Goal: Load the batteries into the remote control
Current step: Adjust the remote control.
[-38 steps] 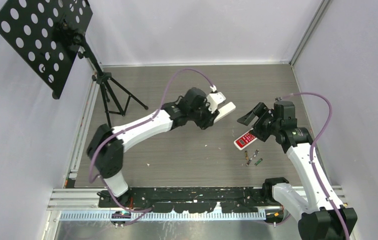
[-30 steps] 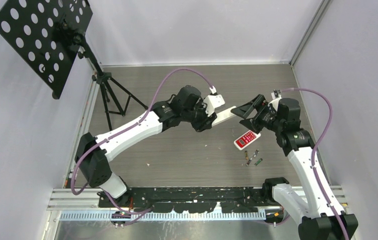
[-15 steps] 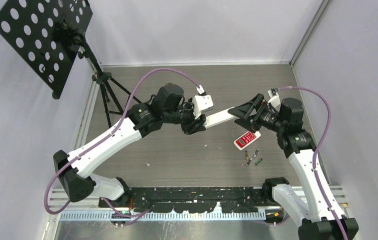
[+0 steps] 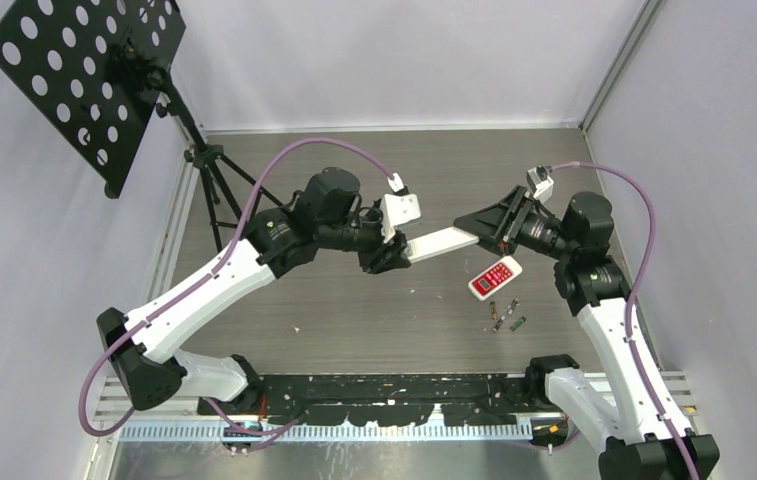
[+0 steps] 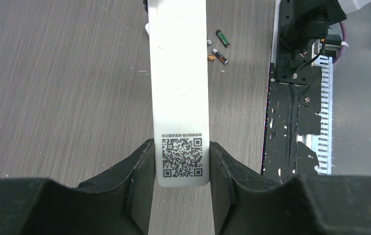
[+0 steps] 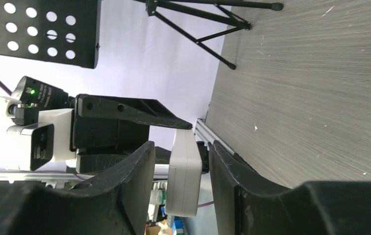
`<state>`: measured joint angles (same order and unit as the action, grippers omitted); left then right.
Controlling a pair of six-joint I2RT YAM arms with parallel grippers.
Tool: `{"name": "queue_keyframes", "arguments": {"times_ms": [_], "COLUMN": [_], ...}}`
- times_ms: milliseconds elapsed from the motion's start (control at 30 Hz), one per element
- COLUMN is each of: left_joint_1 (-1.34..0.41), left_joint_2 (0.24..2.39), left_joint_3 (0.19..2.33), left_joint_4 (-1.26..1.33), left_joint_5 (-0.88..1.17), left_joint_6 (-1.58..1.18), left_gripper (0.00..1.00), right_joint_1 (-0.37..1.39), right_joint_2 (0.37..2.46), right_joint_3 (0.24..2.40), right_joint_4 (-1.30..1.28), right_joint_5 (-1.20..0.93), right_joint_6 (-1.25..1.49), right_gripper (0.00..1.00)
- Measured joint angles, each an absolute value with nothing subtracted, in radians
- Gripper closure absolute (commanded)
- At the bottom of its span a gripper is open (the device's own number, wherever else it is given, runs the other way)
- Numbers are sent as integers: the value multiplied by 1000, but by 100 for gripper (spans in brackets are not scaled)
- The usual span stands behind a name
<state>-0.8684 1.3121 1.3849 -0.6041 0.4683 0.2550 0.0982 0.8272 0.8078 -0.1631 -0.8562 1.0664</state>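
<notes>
My left gripper (image 5: 182, 149) clamps the white remote (image 5: 179, 73). My right gripper (image 6: 182, 145) straddles its other end, and I cannot tell if it grips. The batteries (image 4: 505, 315) lie unloaded near the front edge.

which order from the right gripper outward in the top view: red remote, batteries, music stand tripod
From the right gripper:
1. red remote, on the table just toward the bases.
2. batteries, closer still to the bases.
3. music stand tripod, far left.
</notes>
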Motion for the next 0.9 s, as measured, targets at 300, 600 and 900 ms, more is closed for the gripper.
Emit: {"name": "queue_keyframes", "arguments": {"times_ms": [300, 600, 900], "left_joint_1": [-868, -865, -868], "left_joint_2": [1308, 1288, 1256], "left_joint_3": [1385, 1383, 1349], "left_joint_4": [-606, -611, -496], "left_joint_5": [494, 496, 350], "left_joint_6": [271, 271, 58], "left_gripper": [100, 59, 0], "right_joint_1": [149, 162, 168], "right_joint_2": [838, 849, 848], "right_joint_3": [798, 780, 773], "right_joint_4": [-103, -98, -52], "right_joint_5": [-906, -907, -781], "right_joint_6": [1096, 1108, 1136], "right_gripper": [66, 100, 100]}}
